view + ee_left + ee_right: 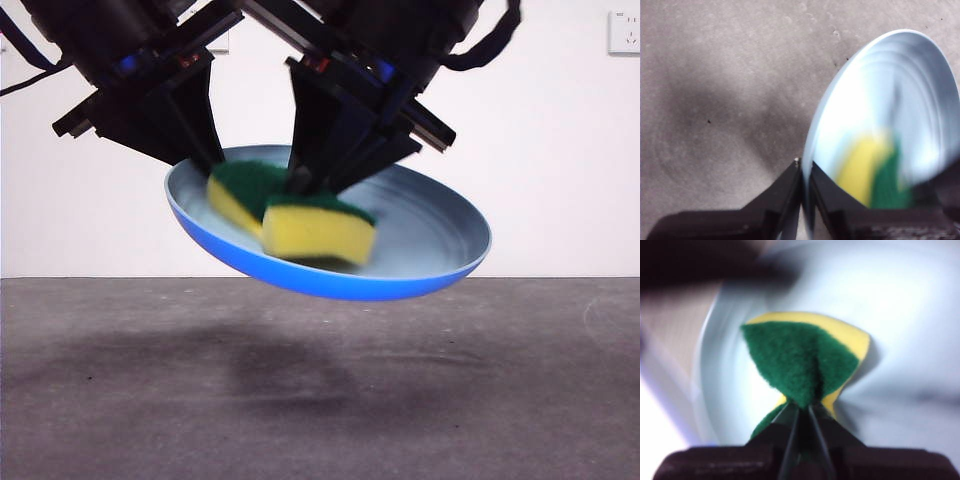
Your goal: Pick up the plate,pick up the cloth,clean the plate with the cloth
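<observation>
Wiping is the step in hand. Plate [420, 235] held in the air above the table [320, 400], tilted, its open face toward the camera, left rim pinched between the closed jaws of the left gripper [806, 172]. Sponge [300, 215] lies inside the plate, left of centre, yellow foam against the light inner surface, green layer up. Right gripper [804, 407] has its jaws shut on the green layer, folding the sponge into a peak. Wrist views are blurred, so motion looks likely. Next move, as I judge it: sweep the sponge right across the bare part of the plate, keeping pressure light enough that the rim grip doesn't slip.
</observation>
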